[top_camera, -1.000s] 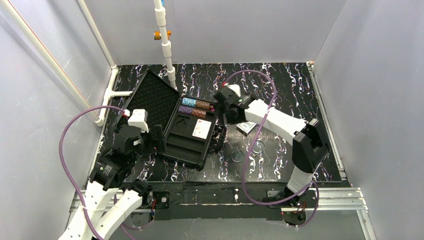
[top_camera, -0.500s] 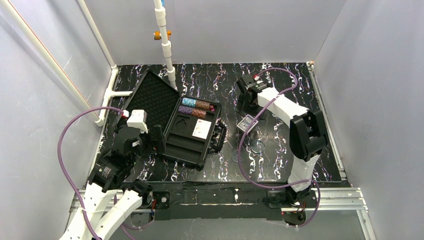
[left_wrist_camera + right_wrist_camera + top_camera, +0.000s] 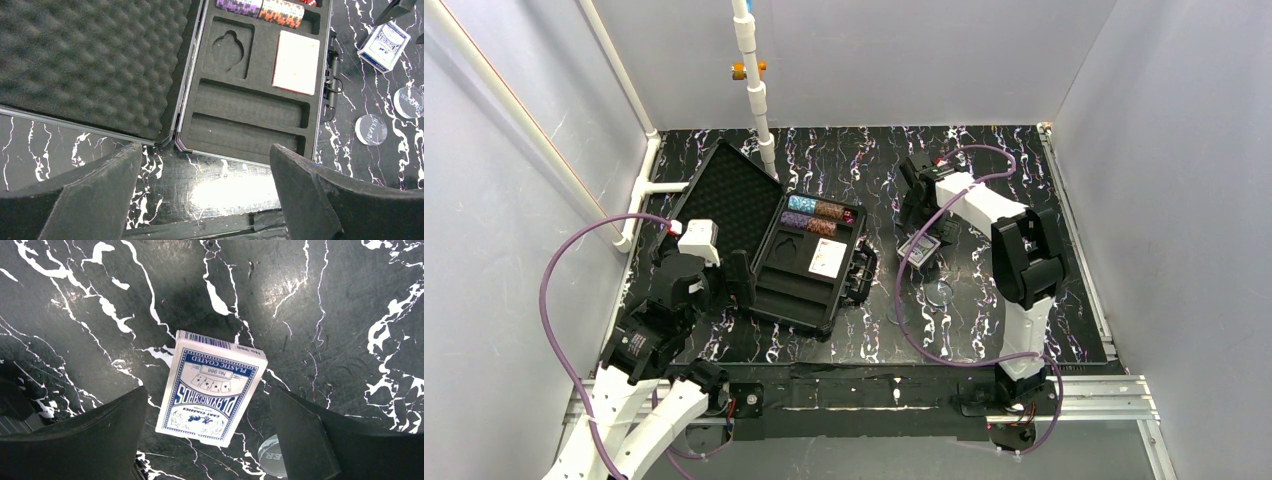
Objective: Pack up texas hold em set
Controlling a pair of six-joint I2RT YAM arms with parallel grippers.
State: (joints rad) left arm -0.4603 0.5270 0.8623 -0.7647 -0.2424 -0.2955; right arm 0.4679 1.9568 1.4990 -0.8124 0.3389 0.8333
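White arms (image 3: 980, 206), black joints (image 3: 1024, 262), purple cables (image 3: 543, 296)

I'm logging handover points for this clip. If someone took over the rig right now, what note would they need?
Left gripper: open and empty, at the near edge of the open case.
Right gripper: open, above the blue boxed deck, not gripping it. The deck lies flat on the table, right of the case.
Done: chip stacks and one card deck are in the tray.
Left: pack the blue boxed deck and two clear discs from the table, then shut the lid. Two long slots in the tray are empty.
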